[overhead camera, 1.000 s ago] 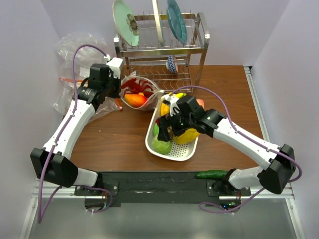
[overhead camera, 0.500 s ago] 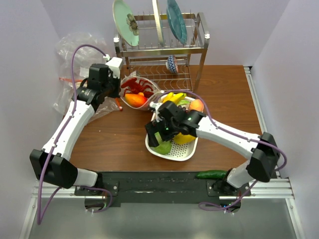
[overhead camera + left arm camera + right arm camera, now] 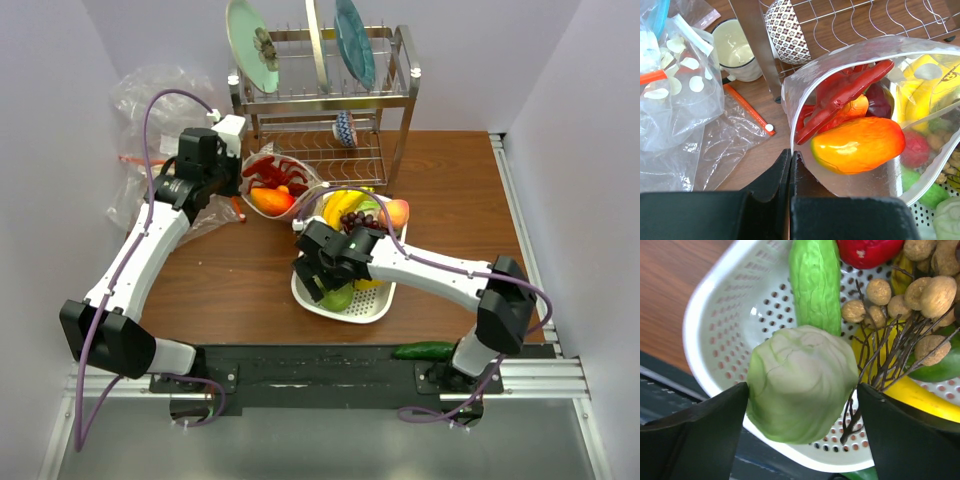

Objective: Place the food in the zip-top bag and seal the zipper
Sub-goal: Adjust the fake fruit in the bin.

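Note:
My left gripper (image 3: 791,160) is shut on the rim of the zip-top bag (image 3: 850,175) and holds its mouth open; in the top view it (image 3: 232,170) is left of the bag (image 3: 275,190). Inside lie a red lobster (image 3: 840,95), an orange mango (image 3: 857,145) and a dark red apple (image 3: 880,100). The zipper (image 3: 790,115) runs along the open rim. My right gripper (image 3: 802,390) is open, its fingers either side of the pale green cabbage (image 3: 802,382) in the white tray (image 3: 715,330). A small red fruit (image 3: 867,250) lies further in.
The tray (image 3: 340,312) also holds a green gourd (image 3: 815,285), brown longans (image 3: 910,295) and bananas (image 3: 910,390). A dish rack (image 3: 320,100) with plates stands behind, with a cup (image 3: 740,47) and a bowl (image 3: 787,22) under it. Loose clear bags (image 3: 150,110) lie far left. A cucumber (image 3: 425,350) lies at the front edge.
My right gripper has come down and turned over the same part of the tray, and now straddles the cabbage. The left arm and the bag have not moved.

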You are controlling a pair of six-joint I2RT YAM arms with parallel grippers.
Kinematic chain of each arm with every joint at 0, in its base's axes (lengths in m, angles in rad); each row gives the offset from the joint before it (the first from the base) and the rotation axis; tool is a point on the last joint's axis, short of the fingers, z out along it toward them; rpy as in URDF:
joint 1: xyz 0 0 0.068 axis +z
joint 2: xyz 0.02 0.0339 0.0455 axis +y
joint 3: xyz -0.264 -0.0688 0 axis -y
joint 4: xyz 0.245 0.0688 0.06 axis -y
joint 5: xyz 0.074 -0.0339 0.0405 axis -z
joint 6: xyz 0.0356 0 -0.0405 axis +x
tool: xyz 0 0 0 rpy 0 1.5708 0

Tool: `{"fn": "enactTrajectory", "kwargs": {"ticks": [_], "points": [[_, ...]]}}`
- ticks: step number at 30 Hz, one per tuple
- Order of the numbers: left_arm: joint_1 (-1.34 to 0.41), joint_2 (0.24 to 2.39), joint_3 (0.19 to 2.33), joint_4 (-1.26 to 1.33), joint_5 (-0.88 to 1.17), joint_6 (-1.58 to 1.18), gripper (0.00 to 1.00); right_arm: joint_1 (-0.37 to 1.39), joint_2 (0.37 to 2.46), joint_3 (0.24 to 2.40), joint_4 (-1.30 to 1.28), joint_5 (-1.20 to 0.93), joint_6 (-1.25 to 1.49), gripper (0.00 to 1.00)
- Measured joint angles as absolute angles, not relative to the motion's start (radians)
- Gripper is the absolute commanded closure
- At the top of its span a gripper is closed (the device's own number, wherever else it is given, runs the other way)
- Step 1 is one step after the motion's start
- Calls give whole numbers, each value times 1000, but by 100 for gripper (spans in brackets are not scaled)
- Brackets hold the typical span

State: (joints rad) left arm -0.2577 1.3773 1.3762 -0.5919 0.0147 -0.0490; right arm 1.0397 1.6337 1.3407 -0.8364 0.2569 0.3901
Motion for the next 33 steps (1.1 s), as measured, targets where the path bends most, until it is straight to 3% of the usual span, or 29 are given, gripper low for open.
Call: {"fn": "enactTrajectory", "kwargs": {"ticks": [1,4,9,15,19,22,28,33], "points": [[-258,1377,1376,-592,15,-49,100,1040,1644,1341,-843,265,390,29],[-258,1377,1376,-591,15,-49,100,1042,1654,1341,-858,275,385,41],[-258,1377,1376,-591,15,-49,100,1042,1639,1340,-876,274,384,47],[-258,1377,1376,-591,14,-49,100,1042,1546,1368,-974,292,384,45],[-258,1377,1376,-591,14,-49,100,1042,1487,1389,-1045,325,385,18],[-258,1377,1376,-591,15,-49,100,1042,1472,1387,-1100,330,389,14],[-258,1377,1376,-590,15,-49,100,1042,1473,1370,-1134,319,392,14],[-258,1377,1376,-590,14,-49,100,1042,1477,1413,-1131,292,373,23]]}}
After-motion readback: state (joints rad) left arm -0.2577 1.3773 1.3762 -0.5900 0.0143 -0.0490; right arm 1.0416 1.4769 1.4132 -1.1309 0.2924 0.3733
